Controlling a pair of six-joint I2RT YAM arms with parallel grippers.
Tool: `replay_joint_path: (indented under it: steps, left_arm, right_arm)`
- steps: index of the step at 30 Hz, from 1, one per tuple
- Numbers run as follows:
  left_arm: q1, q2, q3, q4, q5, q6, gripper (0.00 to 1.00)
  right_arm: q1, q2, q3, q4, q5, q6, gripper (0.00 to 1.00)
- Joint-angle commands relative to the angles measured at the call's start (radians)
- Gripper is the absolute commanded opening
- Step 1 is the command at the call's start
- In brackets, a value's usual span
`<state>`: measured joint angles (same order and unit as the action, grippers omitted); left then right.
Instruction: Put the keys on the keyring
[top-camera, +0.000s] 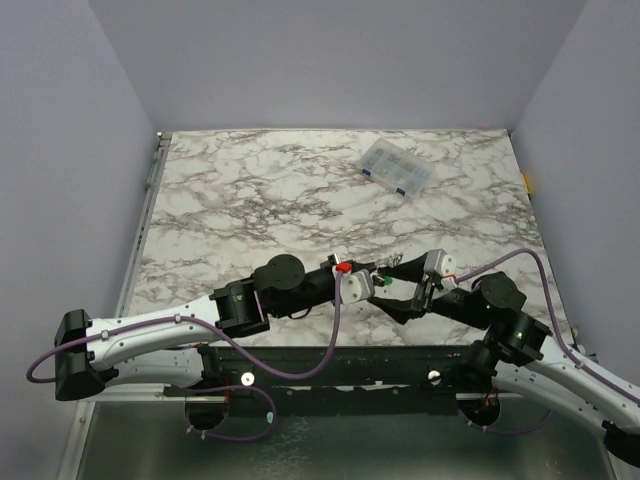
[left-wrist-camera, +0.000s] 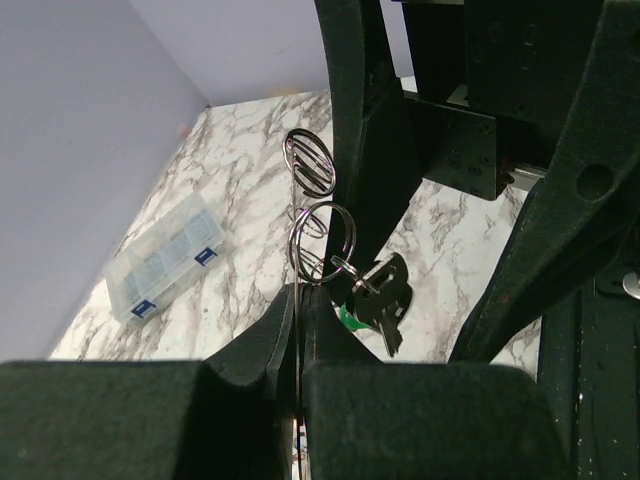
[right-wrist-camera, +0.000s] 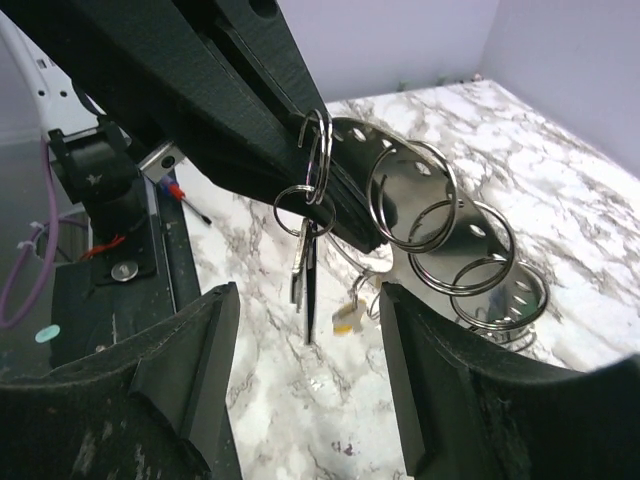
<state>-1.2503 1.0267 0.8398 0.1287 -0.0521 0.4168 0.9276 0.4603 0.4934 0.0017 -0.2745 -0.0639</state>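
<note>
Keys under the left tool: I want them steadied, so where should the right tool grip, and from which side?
Likely the keys by their lower blades, straight in from where the open right tool sits. They hang edge-on to it, flat faces toward its fingers, under the keyring the left tool pinches.

Keyring (left-wrist-camera: 293, 243) with keys (left-wrist-camera: 383, 300) in left claw (left-wrist-camera: 298, 303)

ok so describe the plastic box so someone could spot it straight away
Start at the marble table and look to its far side, right of centre. The box lies there alone, askew: flat, clear, split into compartments, with small blue latches, unlike the metal rings held up at the near edge.
</note>
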Motion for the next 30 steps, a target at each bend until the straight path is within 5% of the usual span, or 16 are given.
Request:
replay_joint_path:
  steps: [1,7,19,30]
  left_arm:
    - [-0.004,0.016,0.036,0.078,-0.038,0.018,0.00]
    - [-0.003,0.029,0.055,0.081,-0.038,0.022,0.00]
    - [-0.004,0.032,0.044,0.096,-0.049,0.033,0.00]
    - [-0.004,0.019,0.021,0.093,-0.078,0.054,0.00]
  right_arm:
    - [-0.003,0.002,-0.055,0.211,-0.019,0.020,0.66]
    - [-0.003,0.022,-0.088,0.307,-0.005,0.047,0.61]
    - [-0.003,0.042,-0.119,0.361,-0.001,0.093,0.29]
    - [-0.003,0.046,-0.032,0.202,0.014,0.139,0.01]
